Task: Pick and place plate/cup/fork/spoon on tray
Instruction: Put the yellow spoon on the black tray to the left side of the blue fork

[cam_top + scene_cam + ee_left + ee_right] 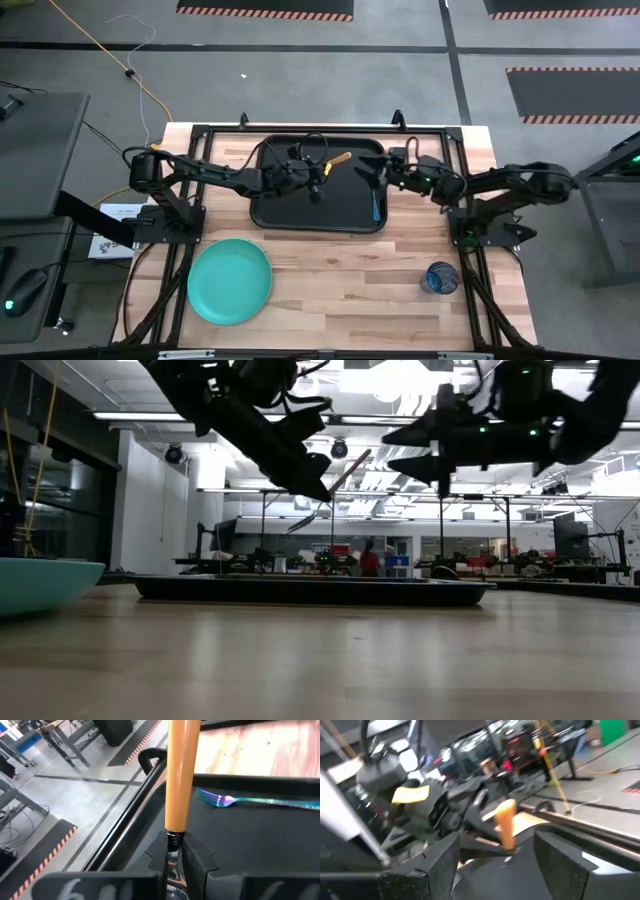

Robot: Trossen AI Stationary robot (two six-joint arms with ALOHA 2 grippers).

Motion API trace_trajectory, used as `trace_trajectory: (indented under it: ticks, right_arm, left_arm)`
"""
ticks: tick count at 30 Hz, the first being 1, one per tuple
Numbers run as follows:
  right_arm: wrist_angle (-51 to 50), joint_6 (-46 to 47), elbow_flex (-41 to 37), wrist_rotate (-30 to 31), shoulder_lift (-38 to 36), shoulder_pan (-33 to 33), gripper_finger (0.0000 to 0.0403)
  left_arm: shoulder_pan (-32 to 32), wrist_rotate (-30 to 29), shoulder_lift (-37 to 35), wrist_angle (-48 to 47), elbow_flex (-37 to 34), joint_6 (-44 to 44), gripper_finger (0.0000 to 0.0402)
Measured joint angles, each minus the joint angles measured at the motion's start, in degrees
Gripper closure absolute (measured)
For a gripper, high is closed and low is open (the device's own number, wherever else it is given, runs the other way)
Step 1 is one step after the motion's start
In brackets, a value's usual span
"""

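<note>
The black tray [275,215] lies at the table's far middle. A fork with a blue handle [378,205] lies on the tray's right part; its tines show in the left wrist view [215,798]. My left gripper [318,178] is above the tray, shut on an orange-handled spoon [340,158]. My right gripper [373,174] is open and empty above the tray's right part, facing the spoon's handle [505,822]. The turquoise plate [230,280] rests flat on the table at the near left. The dark-blue cup [440,278] stands at the near right. My left gripper pinches the spoon's metal neck [173,841], just below the orange handle, between its two fingers. The handle [182,775] runs on past the fingertips. In the low view the spoon [345,470] is tilted and lifted clear of the tray, handle end higher.
The tray's low rim [300,592] shows ahead in the low view, with the plate's edge [45,582] at the left. Bare wood [350,290] lies between plate and cup. The arms' black frames stand at the table's left and right sides.
</note>
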Motion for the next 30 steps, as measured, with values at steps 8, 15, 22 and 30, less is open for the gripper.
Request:
trace_trajectory:
  ticks: [8,15,22,30]
  right_arm:
    - [-0.6,-9.9,5.5,0.0,7.2,1.8,0.0157]
    - [-4.0,-16.7,8.9,0.4,9.8,3.7,0.0179]
    - [-5.4,-18.0,8.9,1.5,9.8,3.8,0.0304]
    - [-5.1,-18.4,9.0,1.3,9.7,3.9,0.0367]
  left_arm:
    - [-0.5,7.4,0.3,1.3,0.0,-2.4,0.0379]
    - [-0.5,12.8,0.3,1.6,0.0,-3.3,0.0379]
    - [-0.1,16.7,-0.2,1.8,0.0,-4.4,0.0379]
    - [0.8,16.8,-0.2,1.8,0.0,-6.9,0.0364]
